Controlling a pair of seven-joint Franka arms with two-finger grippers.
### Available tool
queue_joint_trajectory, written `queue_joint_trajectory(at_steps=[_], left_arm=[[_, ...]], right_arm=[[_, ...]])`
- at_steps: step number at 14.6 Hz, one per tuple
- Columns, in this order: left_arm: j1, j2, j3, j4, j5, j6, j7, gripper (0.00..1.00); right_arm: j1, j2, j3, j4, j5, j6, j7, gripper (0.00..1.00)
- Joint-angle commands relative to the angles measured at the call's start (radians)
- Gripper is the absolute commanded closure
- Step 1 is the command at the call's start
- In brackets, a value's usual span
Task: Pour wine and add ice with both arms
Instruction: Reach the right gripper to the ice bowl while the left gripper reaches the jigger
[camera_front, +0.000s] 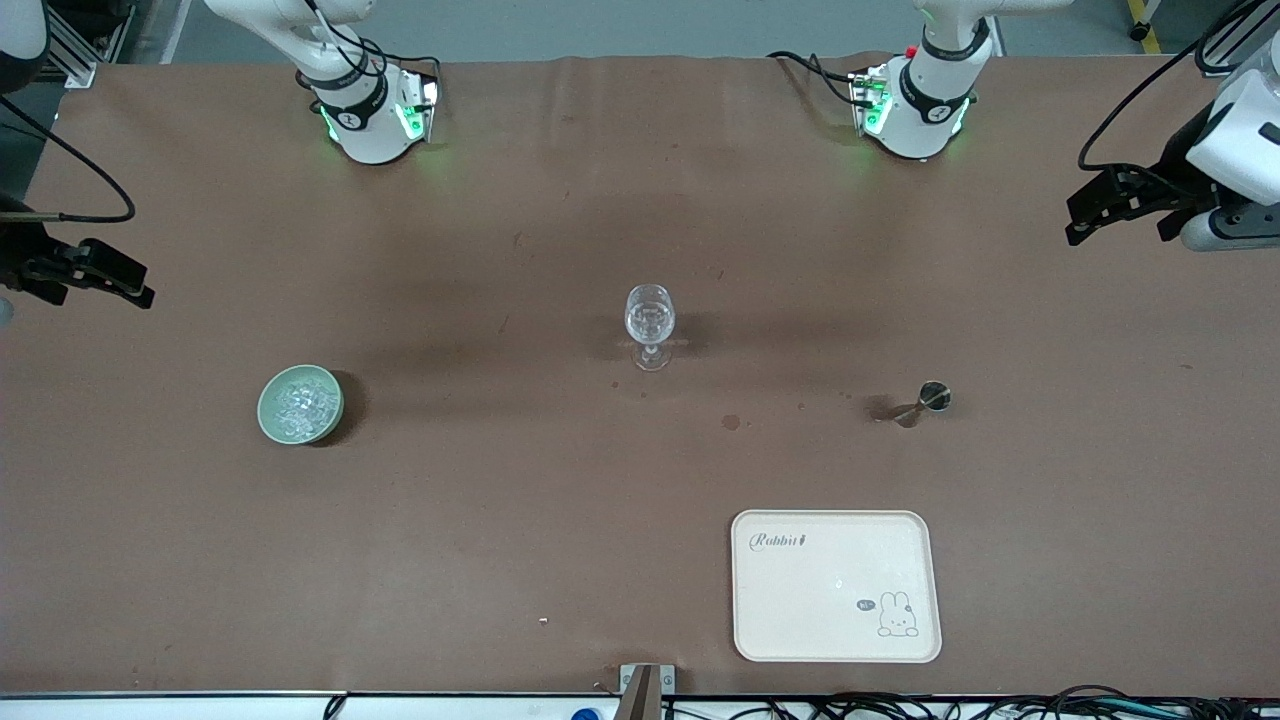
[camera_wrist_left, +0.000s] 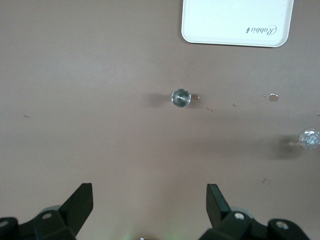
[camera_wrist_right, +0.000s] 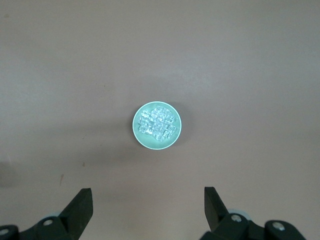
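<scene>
Fingers (camera_wrist_left: 82, 200) spread wide and grasping nothing, our left gripper (camera_wrist_left: 149, 200) is hanging at the right edge of the frame, over the brown surface (camera_front: 500, 520). Our right gripper (camera_wrist_right: 148, 202), equally released and empty, is waiting at the left edge. The ice (camera_front: 300, 400) is sitting in a pale green bowl (camera_front: 270, 420) at left of centre. A stemmed glass (camera_front: 650, 320) is standing mid-frame, a small metal cup (camera_front: 934, 396) to its right, and a cream rabbit tray (camera_front: 780, 600) is lying at lower right.

High front camera; two downward wrist cameras
</scene>
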Motion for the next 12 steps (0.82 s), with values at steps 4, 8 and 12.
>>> queue_joint_trajectory(at_steps=[4, 8, 12], left_arm=[[0.001, 0.008, -0.005, 0.018, 0.021, -0.004, 0.001, 0.00], [0.015, 0.118, -0.003, 0.108, 0.053, -0.002, 0.012, 0.00], [0.075, 0.222, -0.002, 0.127, 0.053, 0.036, 0.006, 0.00]], right_arm=[[0.004, -0.012, 0.001, -0.019, 0.003, 0.011, 0.012, 0.02], [-0.002, -0.011, 0.001, -0.036, 0.003, 0.044, 0.000, 0.05], [-0.007, 0.038, 0.000, -0.052, 0.003, 0.084, -0.008, 0.04]])
